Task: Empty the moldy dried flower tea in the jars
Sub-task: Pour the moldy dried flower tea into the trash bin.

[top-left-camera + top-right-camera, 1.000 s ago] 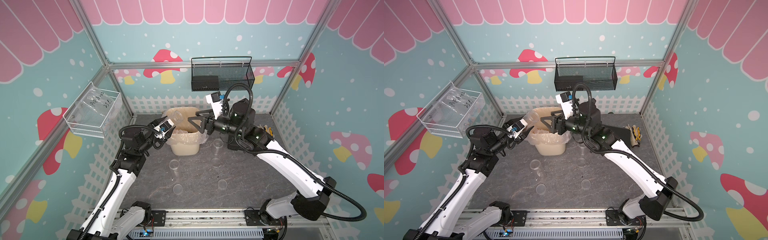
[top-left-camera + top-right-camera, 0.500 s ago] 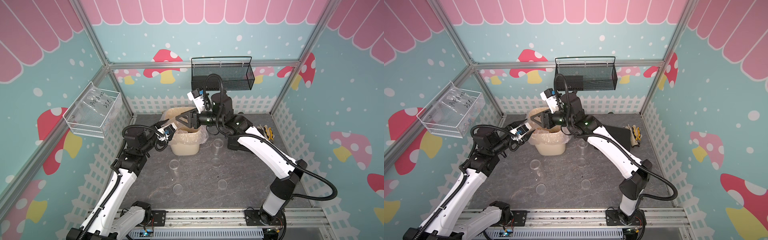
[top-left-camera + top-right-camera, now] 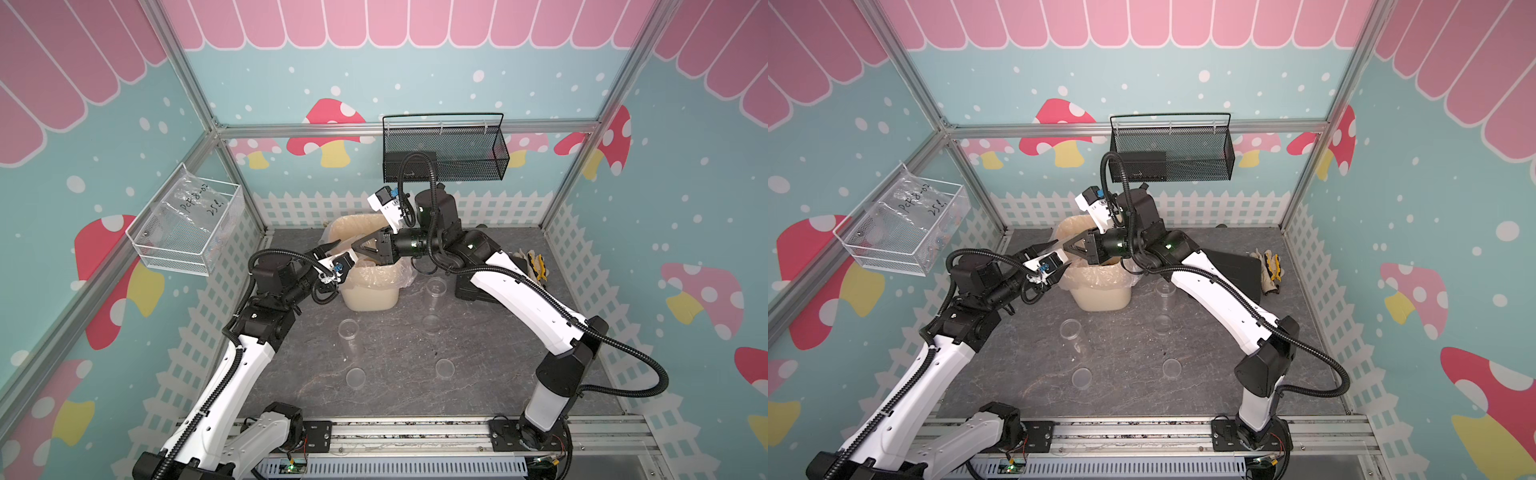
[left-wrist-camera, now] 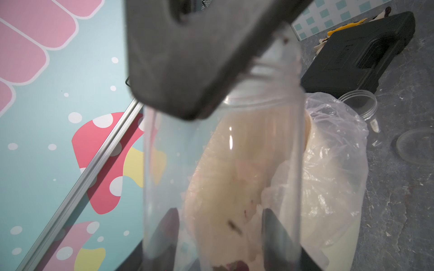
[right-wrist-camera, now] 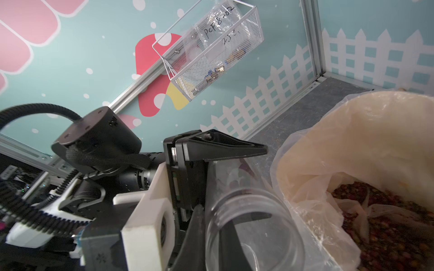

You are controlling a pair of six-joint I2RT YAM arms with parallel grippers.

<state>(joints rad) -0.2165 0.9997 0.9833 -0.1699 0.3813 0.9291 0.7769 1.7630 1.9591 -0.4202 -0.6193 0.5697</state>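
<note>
Teal walls printed with pink scallops, mushrooms and a white picket fence close in a grey stone-look worktop (image 3: 399,345). On the left wall we see a white wire basket (image 3: 187,232) holding a clear plastic bag with handwriting on it.

Next comes the left hand (image 4: 219,212), pinching a clear jar (image 5: 256,223) near its closed end, one finger on each side. The jar is tipped, its open mouth at the rim of the cream bin (image 3: 370,297). A few reddish bits sit at the jar's closed end. Most of the dried flower tea (image 5: 387,225) lies inside the bin, a reddish-brown heap on the plastic liner (image 4: 333,150).

Over the bin the right hand (image 3: 356,248) points toward the jar's mouth, its fingers pressed together on nothing we can see. Its dark body lies blurred across the jar's mouth in the left wrist view, and we cannot tell whether they touch. Behind it a black mesh basket (image 3: 444,153) hangs on the back wall.

An upright jar (image 3: 348,330) stands in front of the bin, and another upright jar (image 3: 435,287) stands just to the bin's right. Nearer the front edge lie two flat clear lids (image 3: 356,377) (image 3: 445,368), well apart. Farthest right, a black case (image 3: 1233,266) lies partly under the right arm, with white and yellow gloves (image 3: 534,264) beside it.
</note>
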